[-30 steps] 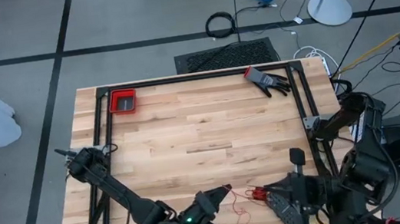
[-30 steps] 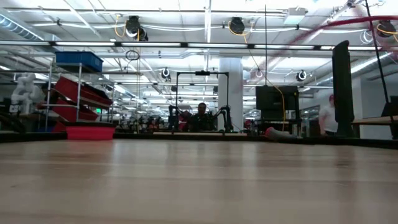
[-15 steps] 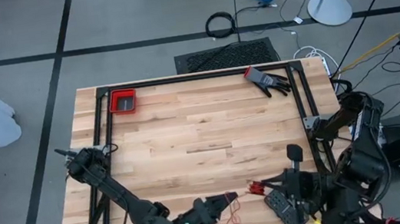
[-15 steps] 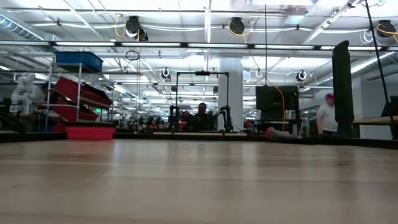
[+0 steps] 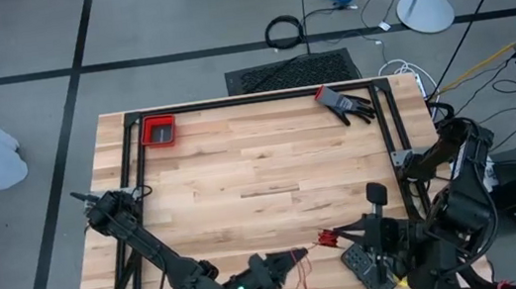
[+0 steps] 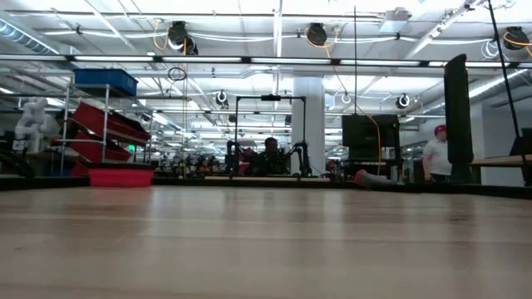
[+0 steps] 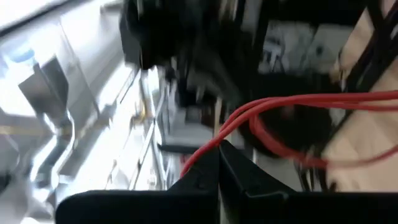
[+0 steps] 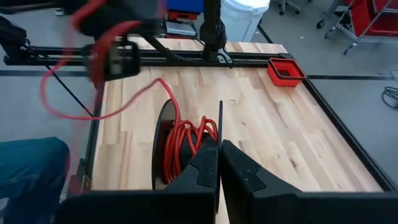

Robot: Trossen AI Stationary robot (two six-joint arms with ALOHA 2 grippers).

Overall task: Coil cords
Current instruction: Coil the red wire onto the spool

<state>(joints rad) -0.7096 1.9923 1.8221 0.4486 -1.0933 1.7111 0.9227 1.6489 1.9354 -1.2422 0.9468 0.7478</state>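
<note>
The thin red cord (image 5: 303,276) runs between my two grippers above the table's near edge. My left gripper (image 5: 295,256) is shut on a stretch of it, and a slack loop (image 8: 59,102) hangs below. My right gripper (image 5: 329,242) is shut on the rim of the round black disc beside a bundle of red turns (image 8: 186,140). From the bundle one strand (image 8: 163,84) rises to the left gripper (image 8: 118,59). The low view shows neither gripper nor the cord. My left gripper pinches several strands of the cord (image 7: 214,142) between its two shut fingers, which point about level toward the table's right. The strands run on from the fingertips, one slack loop sagging, all clear of the table. My right gripper pinches the rim of the black disc between its two shut fingers, slanting down from the right. The bundle and the black disc hang above the table.
A red bin (image 5: 158,131) sits at the far left corner and a black glove (image 5: 345,103) at the far right. A black frame (image 5: 252,98) edges the table. A person's leg (image 8: 31,168) shows beside the near edge.
My left gripper has tipped upward and rolled, rising a little, still shut on the cord. The slack loop below it has swung nearer the table's front edge.
</note>
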